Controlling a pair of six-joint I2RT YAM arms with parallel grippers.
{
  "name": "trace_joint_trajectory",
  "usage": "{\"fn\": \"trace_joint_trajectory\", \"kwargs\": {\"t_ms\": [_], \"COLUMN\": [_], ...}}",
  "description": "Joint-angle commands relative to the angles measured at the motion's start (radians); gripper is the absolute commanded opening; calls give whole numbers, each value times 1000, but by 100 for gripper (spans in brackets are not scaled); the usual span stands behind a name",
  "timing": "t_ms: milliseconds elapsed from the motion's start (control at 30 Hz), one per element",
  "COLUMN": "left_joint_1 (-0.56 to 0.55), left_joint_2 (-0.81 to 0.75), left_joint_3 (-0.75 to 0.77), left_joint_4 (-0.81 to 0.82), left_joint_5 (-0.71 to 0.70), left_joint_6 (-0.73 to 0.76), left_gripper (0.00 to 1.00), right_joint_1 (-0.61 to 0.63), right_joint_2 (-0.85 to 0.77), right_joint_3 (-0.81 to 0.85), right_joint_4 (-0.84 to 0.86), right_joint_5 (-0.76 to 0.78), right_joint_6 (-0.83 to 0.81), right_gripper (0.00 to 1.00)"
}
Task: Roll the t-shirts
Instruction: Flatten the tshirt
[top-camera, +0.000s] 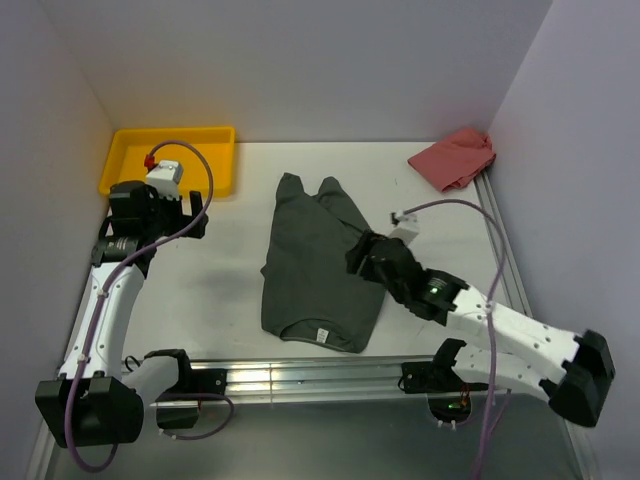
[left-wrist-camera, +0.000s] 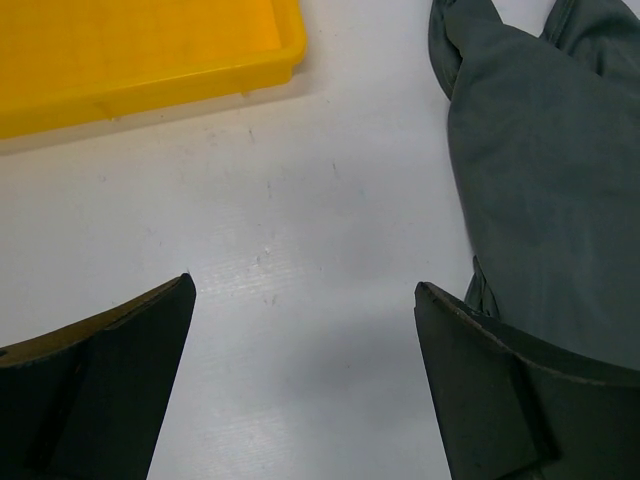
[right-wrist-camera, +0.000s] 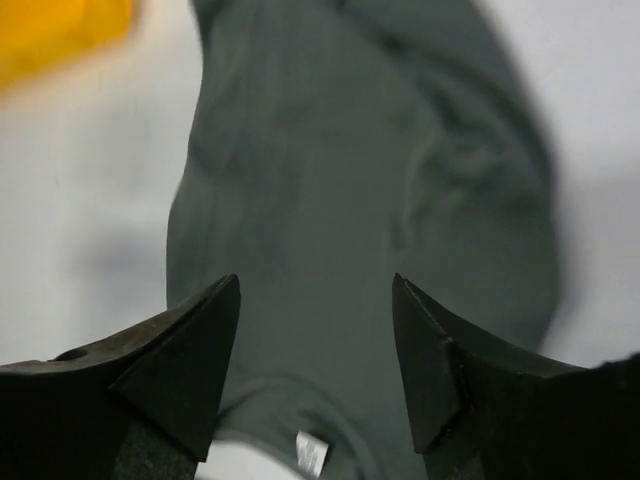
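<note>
At frame centre, the dark grey t-shirt (top-camera: 315, 270) lies as a long strip on the table (top-camera: 230, 290), with its neck label at the bottom.
The right arm reaches in from lower right, and the right gripper (top-camera: 362, 255) is spread and empty over the shirt's right edge. The left gripper (top-camera: 195, 218), wide apart and empty, sits upper left beside the yellow tray (top-camera: 170, 160).

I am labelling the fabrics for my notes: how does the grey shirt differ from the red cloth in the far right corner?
The grey shirt is dark charcoal; the red cloth is salmon. The shirt lies flat mid-table; the cloth is bunched up. The right gripper, fingers open, hangs over the shirt; no arm is near the cloth. Both lie on the table.
</note>
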Motion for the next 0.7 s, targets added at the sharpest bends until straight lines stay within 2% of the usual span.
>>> {"fn": "trace_joint_trajectory", "kwargs": {"t_ms": [0, 167, 333, 500, 667], "left_joint_1": [1, -1, -2, -2, -2], "left_joint_2": [9, 17, 34, 32, 29], "left_joint_3": [65, 74, 82, 87, 90], "left_joint_4": [-6, -6, -18, -21, -23], "left_joint_5": [35, 41, 49, 36, 35], "left_joint_6": [-9, -13, -15, 0, 7], "left_gripper": [97, 97, 96, 96, 96], "right_joint_1": [188, 460, 575, 617, 617], "right_joint_2": [136, 501, 832, 949, 971], "right_joint_3": [92, 324, 601, 681, 677], "right_joint_4": [-2, -123, -239, -224, -194], "right_joint_5": [42, 122, 133, 87, 41], "right_joint_6": [55, 115, 97, 59, 19], "right_gripper": [68, 66, 65, 63, 60]}}
